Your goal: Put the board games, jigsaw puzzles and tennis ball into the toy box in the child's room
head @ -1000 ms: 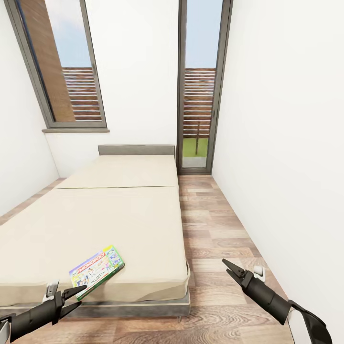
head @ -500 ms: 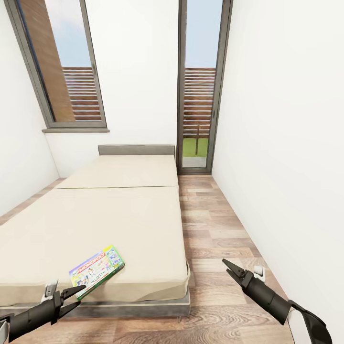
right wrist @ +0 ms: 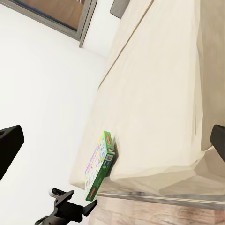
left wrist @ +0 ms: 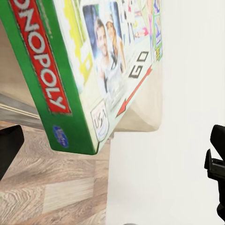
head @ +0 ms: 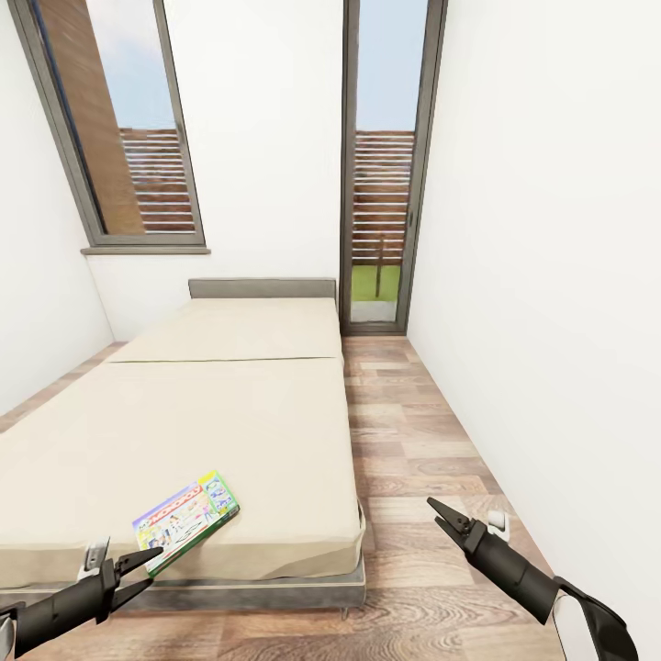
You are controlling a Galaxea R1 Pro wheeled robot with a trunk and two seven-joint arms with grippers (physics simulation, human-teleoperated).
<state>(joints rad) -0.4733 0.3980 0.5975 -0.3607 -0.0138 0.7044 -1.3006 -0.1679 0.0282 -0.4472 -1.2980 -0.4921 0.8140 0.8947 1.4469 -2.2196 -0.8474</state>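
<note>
One board game, a flat green-edged Monopoly box, lies at the near corner of the bed, with its corner jutting over the edge. My left gripper is open just in front of that corner and a little below it, not touching. In the left wrist view the board game looms close between my dark fingertips. Off to the right, my right gripper hangs open and empty above the wooden floor. From the right wrist view the board game and the left gripper appear together.
The beige bed with its grey headboard takes up the left and middle of the room. A strip of wood floor runs between the bed and the white right wall. A window and a glass door are at the far end.
My left arm has slipped slightly to the left and down, staying near the box corner. The right arm and the board game have not moved.
</note>
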